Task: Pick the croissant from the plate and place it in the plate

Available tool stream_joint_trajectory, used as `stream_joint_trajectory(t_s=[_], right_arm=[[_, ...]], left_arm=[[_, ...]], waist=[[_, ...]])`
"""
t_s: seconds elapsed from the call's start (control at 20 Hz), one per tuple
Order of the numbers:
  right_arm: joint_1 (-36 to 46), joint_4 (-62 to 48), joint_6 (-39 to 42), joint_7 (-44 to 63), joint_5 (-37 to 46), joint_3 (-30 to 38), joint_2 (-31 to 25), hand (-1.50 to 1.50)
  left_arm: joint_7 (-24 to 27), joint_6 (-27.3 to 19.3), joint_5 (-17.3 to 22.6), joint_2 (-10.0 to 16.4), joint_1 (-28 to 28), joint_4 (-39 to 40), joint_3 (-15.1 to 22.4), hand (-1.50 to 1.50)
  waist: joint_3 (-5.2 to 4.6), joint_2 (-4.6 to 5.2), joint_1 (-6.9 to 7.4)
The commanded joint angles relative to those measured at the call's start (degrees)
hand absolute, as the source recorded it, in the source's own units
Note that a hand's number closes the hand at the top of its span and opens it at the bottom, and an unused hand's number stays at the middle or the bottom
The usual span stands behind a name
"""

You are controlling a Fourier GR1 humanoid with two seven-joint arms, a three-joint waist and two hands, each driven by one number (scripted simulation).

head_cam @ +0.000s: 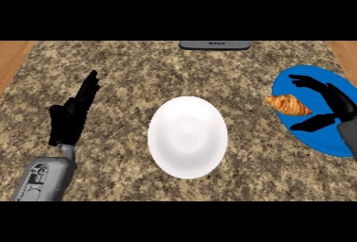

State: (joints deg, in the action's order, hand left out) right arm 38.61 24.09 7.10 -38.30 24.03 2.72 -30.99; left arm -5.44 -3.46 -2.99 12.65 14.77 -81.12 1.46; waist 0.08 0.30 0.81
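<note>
Croissant lies on the blue plate at the counter's right edge, toward the plate's left side. We see the right hand over that plate, spread wide, fingers beyond the croissant and thumb on its near side, not closed on it. White plate sits mid-counter, well apart from the blue one. Left hand rests near the left edge, fingers straight, pointing up. We note a grey object at the far edge.

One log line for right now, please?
right hand: open by croissant | croissant: on blue plate | white plate: centre | left hand: resting
</note>
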Motion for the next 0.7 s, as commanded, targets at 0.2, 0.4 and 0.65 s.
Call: stream_joint_trajectory(t_s=[0.2, 0.4, 0.65], right_arm=[[0.3, -4.6, 8.0, -2.1, -12.9, 13.2, -5.3, -1.50], [2.8, -9.1, 11.2, 1.2, -15.6, 17.2, -11.8, -1.50], [0.9, -13.3, 19.6, -0.4, -18.8, 21.2, -21.1, -1.50]], left_arm=[[0.6, 0.0, -0.5, -0.3, -2.2, -1.7, 0.2, 0.00], [1.0, 0.5, -0.8, -0.1, -0.9, -0.5, -0.1, 0.00], [-0.4, -0.2, -0.7, -0.8, 2.2, 1.6, -0.9, 0.00]], waist=[[0.02, -0.12, -0.03], [0.05, 0.23, 0.42], [0.16, 0.61, 0.59]])
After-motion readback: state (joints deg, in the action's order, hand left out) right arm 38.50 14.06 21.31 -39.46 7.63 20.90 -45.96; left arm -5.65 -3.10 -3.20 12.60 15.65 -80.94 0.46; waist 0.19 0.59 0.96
